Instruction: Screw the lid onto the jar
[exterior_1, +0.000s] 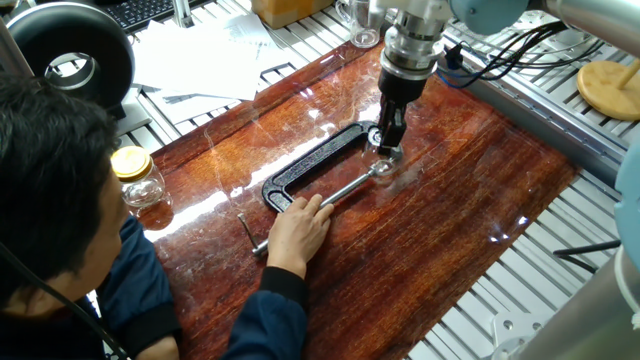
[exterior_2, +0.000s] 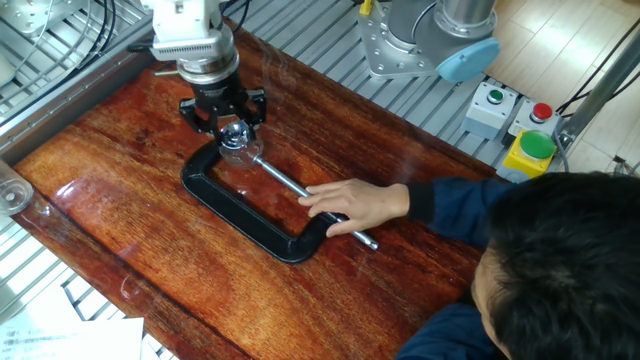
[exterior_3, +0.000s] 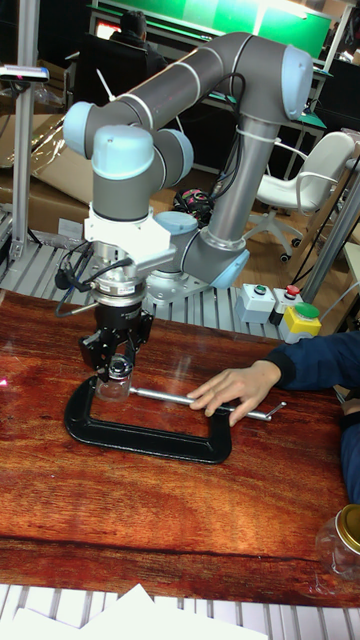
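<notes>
1. Tall fixed view showed me the wooden table (exterior_3: 150, 510) as the biggest thing, dark red and glossy, with the black C-clamp (exterior_3: 140, 435) lying flat on it; I place everything else against that clamp.
2. My UR5 arm (exterior_3: 200, 90) came down from behind the clamp and pointed straight down over the clamp's open end.
3. A person in a dark blue sleeve sat at the table on the clamp's handle side, and their hand (exterior_2: 355, 203) rested flat on the clamp's screw rod (exterior_2: 285, 183), near the handle end.
4. The bigger jar with the yellow lid (exterior_1: 138, 180) stood on the table edge, well apart from the clamp, close to the person's shoulder.
5. The gripper (exterior_2: 224, 118) hung right above the clamp's open end, its black fingers (exterior_3: 92, 355) hanging down on either side of the small glass piece. I could not tell from any view whether they were pinching the glass or only flanking it.
6. The jar (exterior_2: 236, 150), tiny and clear, sat at the clamp's open end, at the tip of the screw rod, directly under the gripper.
7. The lid (exterior_2: 232, 129) glinted as a small round cap on top of the jar, between the fingers.
</notes>
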